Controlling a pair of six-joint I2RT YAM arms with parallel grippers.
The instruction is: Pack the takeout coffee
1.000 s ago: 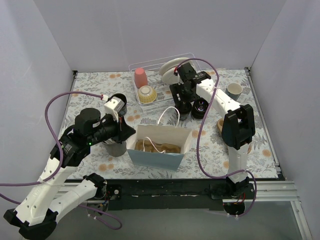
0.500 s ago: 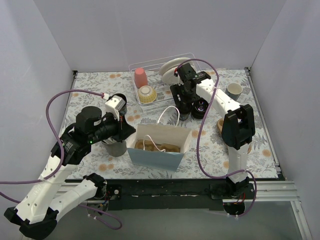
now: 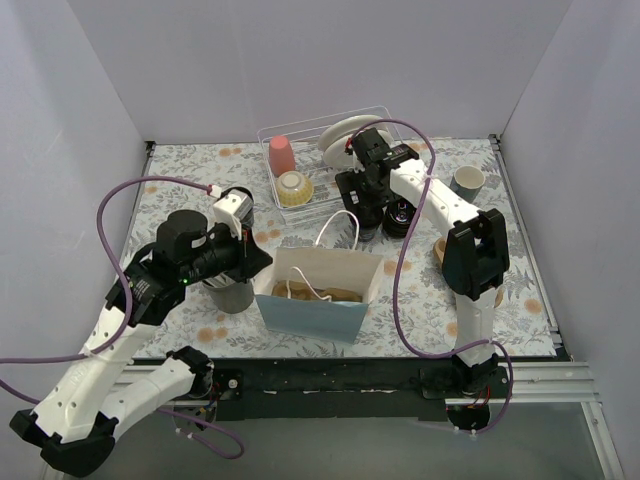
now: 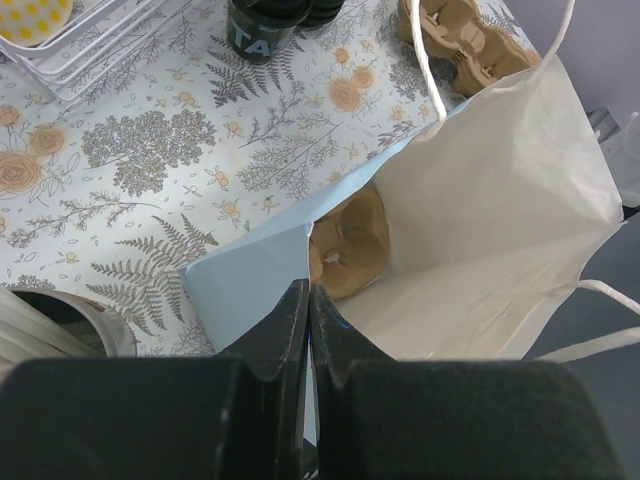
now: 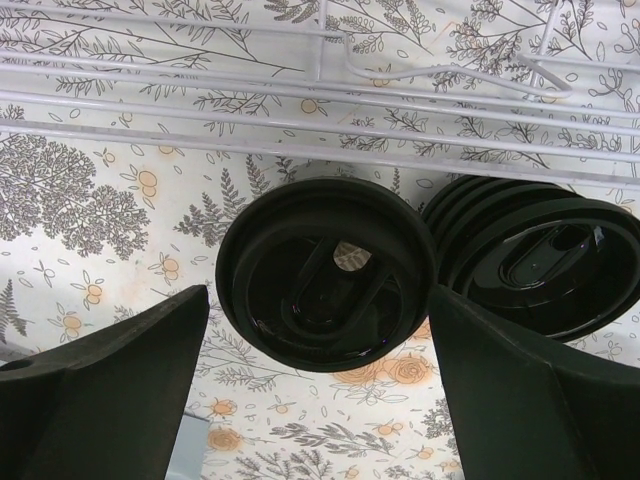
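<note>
My right gripper [image 5: 318, 300] hangs spread wide over a black lidded cup [image 5: 325, 262], one finger on each side of the lid and neither touching it, so I judge the grasp is lined up but not yet made. That cup stands on the table [image 5: 90, 230] just in front of the wire rack [image 5: 300, 92], and a stack of black lids sits tight against its right side. The lids look to be touching or nearly so, and that is my worry. The finger on that side has almost no gap to drop into and could nudge the neighbour, while the rack wires close off the far side. Open cloth lies only to the left and toward me. My left gripper [image 4: 306, 300] is pinched tight at the left side of the paper bag [image 4: 490, 230], and I read that hold as being there to steady the bag and hold its mouth wide for loading. Inside, a cardboard carrier [image 4: 350, 240] lies on the bottom with its wells up, ready for a cup. The bag's far handle loop [image 3: 340, 225] stands up between the cup and the opening, so I would lift high before crossing over.
</note>
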